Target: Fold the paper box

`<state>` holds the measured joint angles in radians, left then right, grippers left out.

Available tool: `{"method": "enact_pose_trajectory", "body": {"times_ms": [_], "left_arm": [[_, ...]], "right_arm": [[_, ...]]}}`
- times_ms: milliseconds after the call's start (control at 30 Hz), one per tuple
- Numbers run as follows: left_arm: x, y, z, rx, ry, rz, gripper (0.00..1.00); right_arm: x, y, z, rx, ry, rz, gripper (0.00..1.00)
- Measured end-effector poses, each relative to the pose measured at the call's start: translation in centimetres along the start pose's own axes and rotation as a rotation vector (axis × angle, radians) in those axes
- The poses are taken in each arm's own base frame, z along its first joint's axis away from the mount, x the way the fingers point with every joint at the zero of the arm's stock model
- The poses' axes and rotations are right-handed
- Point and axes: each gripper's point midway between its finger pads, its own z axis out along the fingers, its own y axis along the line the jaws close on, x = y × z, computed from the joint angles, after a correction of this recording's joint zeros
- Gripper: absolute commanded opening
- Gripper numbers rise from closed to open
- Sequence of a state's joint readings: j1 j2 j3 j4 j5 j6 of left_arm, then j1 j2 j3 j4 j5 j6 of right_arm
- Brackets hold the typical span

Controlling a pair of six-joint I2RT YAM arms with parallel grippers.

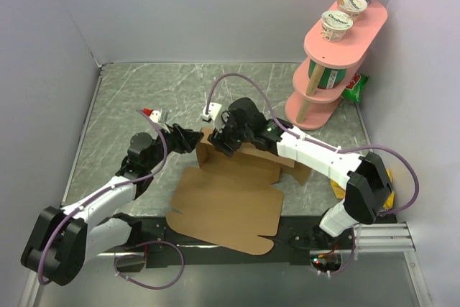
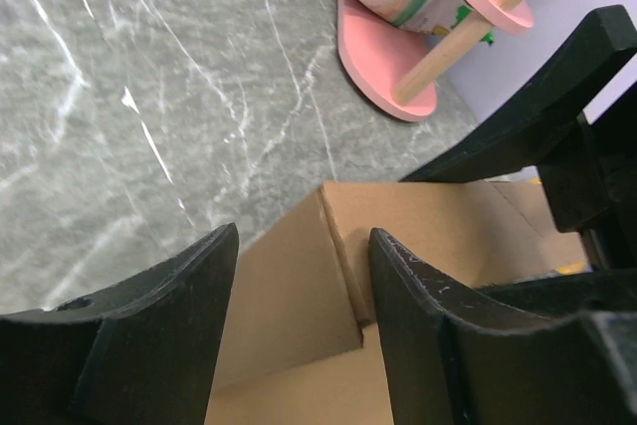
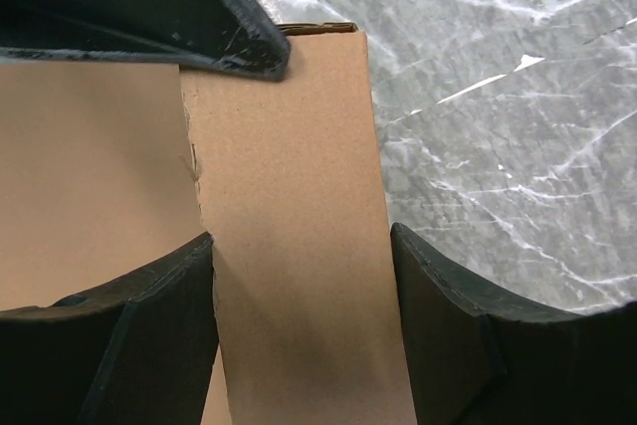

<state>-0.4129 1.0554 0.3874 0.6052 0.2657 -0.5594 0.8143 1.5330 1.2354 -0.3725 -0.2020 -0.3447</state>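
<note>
The paper box (image 1: 226,203) lies in the middle of the grey marble-pattern table (image 1: 136,91), between the 2 arms. Most of it is a flat brown cardboard sheet reaching toward the near edge. Its far side is folded up into a low wall.

The left gripper (image 1: 192,139) reaches in from the left to the far-left corner of that raised wall. In the left wrist view its jaws stand apart, and the upright corner edge of the cardboard (image 2: 289,316) shows in the gap between them. I cannot tell whether either finger touches it.

The right gripper (image 1: 218,146) comes in from the right and sits just beside the left one at the same corner. In the right wrist view its jaws are also parted, and a narrow cardboard panel (image 3: 289,146) fills the space between them. Whether they press on it I cannot tell. A black finger (image 3: 199,17) of the left gripper rests against the top of that panel.

A pink 3-tier shelf (image 1: 374,19) stands at the far right of the table, well apart from the box, with 3 yogurt cups (image 1: 336,25) on its top tier. A green packet (image 1: 354,85) lies on its bottom tier.
</note>
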Motion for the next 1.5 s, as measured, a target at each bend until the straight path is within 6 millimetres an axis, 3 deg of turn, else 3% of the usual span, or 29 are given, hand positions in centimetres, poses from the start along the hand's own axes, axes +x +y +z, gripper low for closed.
{"method": "enact_pose_trajectory", "body": {"times_ms": [267, 500, 700, 1500], "left_arm": [[0.3, -0.4, -0.6, 0.031, 0.018, -0.108, 0.47], [0.3, -1.0, -0.9, 0.074, 0.017, -0.143, 0.27], [0.5, -0.9, -0.7, 0.098, -0.002, -0.169, 0.16], [1.0, -0.5, -0.2, 0.132, -0.045, -0.16, 0.09]], "right_arm": [[-0.2, 0.0, 0.1, 0.02, -0.004, -0.018, 0.67], [-0.4, 0.1, 0.2, 0.025, -0.01, -0.025, 0.67], [-0.4, -0.1, 0.4, 0.039, -0.012, -0.026, 0.67], [-0.3, -0.4, 0.3, 0.07, -0.019, -0.024, 0.67]]}}
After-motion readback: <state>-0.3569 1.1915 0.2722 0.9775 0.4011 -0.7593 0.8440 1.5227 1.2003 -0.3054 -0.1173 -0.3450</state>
